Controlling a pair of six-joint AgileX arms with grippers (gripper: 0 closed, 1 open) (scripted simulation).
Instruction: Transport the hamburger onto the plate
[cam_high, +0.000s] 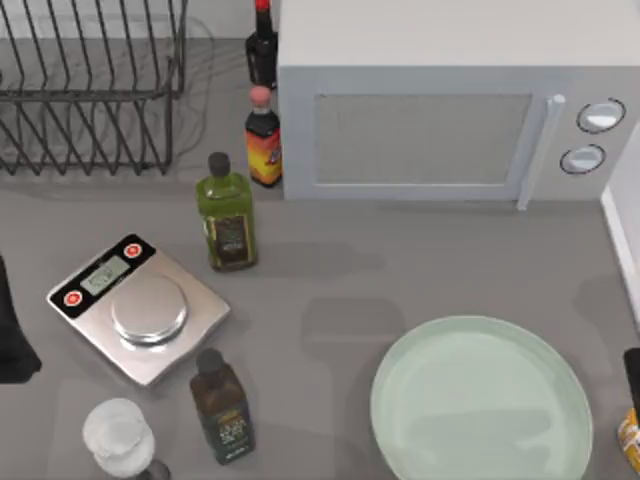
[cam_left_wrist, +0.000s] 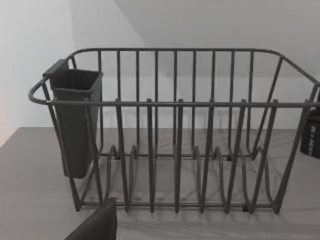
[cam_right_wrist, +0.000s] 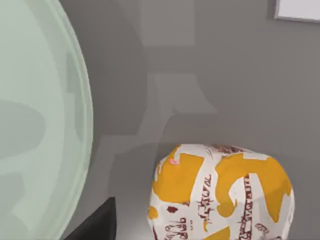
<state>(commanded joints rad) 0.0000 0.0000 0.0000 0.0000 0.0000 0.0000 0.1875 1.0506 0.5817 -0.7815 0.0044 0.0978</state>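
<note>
Just beside the plate (cam_right_wrist: 35, 125), apart from its rim, sits the hamburger (cam_right_wrist: 222, 192); whether the right gripper holds anything, I cannot tell.

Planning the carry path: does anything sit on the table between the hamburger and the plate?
Nothing visible does. In the right wrist view the hamburger lies beside the plate, apart from its rim, with bare grey table between them.

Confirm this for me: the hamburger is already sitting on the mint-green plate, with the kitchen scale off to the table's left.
Not quite. The hamburger is not on the plate; the right wrist view shows it, in its orange and white wrapper, on the grey table beside the plate's rim, apart from it. In the top view the scale does sit at the table's left.
</note>
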